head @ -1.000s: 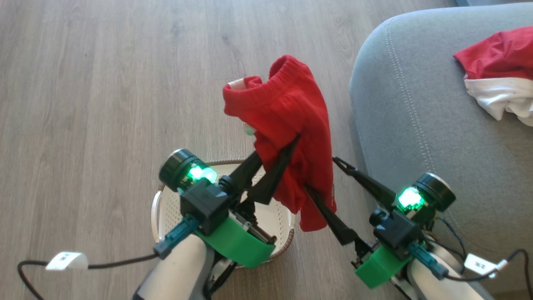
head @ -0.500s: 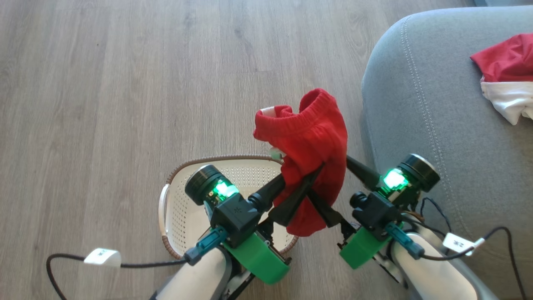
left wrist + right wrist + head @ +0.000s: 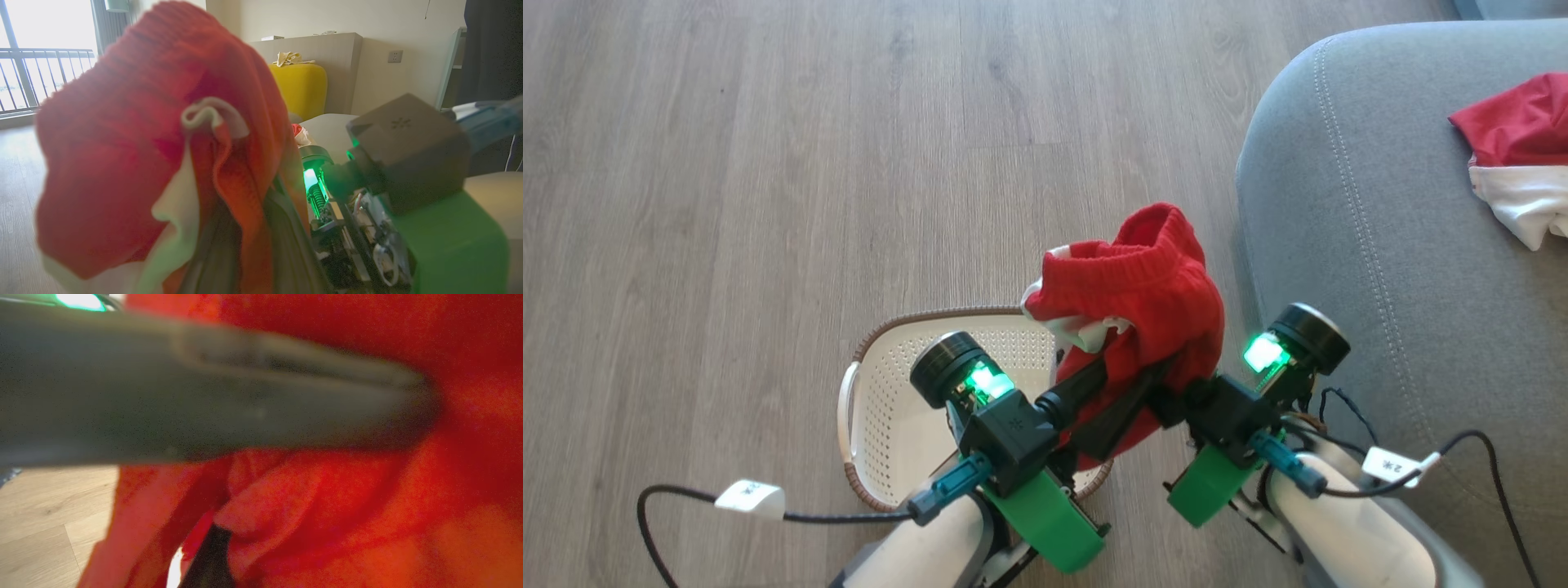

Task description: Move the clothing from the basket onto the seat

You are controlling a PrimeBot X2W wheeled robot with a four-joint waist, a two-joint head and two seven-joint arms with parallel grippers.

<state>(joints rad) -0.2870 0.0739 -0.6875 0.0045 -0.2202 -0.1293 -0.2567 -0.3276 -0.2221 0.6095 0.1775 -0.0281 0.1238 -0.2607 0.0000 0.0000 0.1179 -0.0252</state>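
The red shorts (image 3: 1143,286) hang bunched in the air over the right end of the cream basket (image 3: 882,408). My left gripper (image 3: 1123,380) is shut on their lower folds, its dark fingers rising into the cloth. My right gripper (image 3: 1172,396) presses in from the right with its fingers buried in the fabric, so their spacing is hidden. In the left wrist view the shorts (image 3: 122,143) drape over my fingers. Red cloth (image 3: 327,498) and a blurred dark finger (image 3: 204,396) crowd the right wrist view. The red-and-white garment (image 3: 1519,155) lies on the grey seat (image 3: 1380,245).
Wooden floor (image 3: 768,163) spreads to the left and ahead. The seat's rounded corner stands ahead of my right arm. Black cables with white tags (image 3: 747,496) trail from both forearms. A yellow chair (image 3: 302,90) and a wooden cabinet stand farther back in the room.
The head view has shifted. My right gripper's fingers, spread wide beside the shorts a second ago, have narrowed and pushed into the cloth. My left gripper keeps its hold.
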